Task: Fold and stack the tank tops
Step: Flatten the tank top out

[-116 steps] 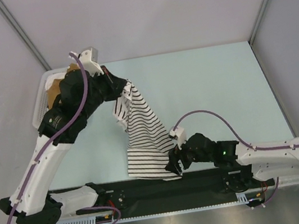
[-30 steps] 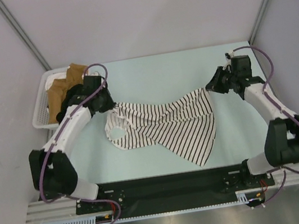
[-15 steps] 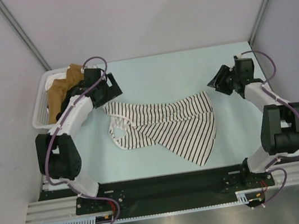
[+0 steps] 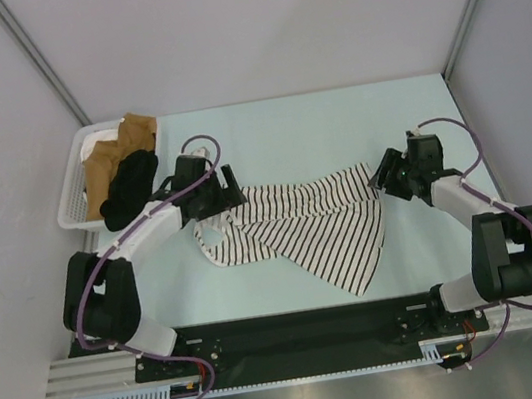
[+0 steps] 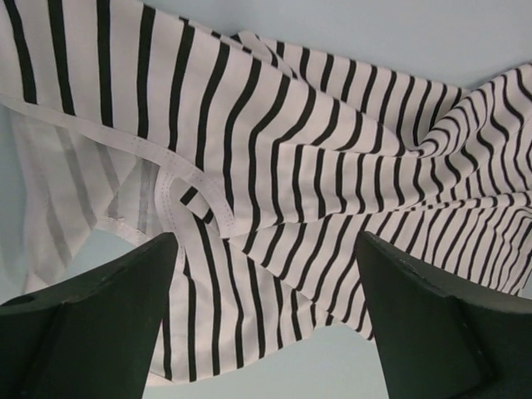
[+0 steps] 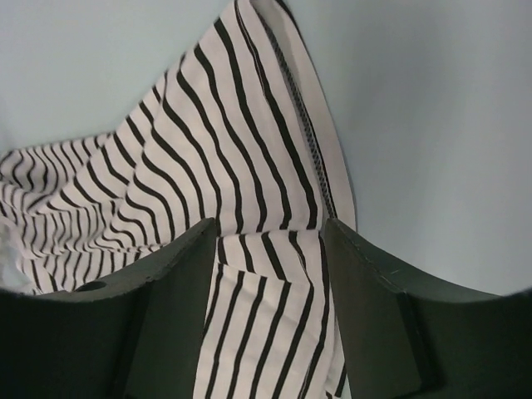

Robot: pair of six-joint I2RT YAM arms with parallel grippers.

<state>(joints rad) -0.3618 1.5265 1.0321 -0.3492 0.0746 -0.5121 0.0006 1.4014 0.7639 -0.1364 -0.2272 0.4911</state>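
From above, the left gripper (image 4: 230,191) hides the strap end of the striped tank top (image 4: 300,222); both wrist views cut that top off at their edges. The black tank top (image 4: 131,187) lies bunched in the basket (image 4: 70,195), its shape unreadable, and brown cloth (image 4: 137,131) covers most of something white (image 4: 96,145)

White basket (image 4: 73,212) holding brown cloth (image 4: 137,132), pale-blue table (image 4: 336,128).

Both arms bend in toward mid-frame. The left end effector (image 4: 228,187) is wide open. The right end effector (image 4: 382,177) is open less.
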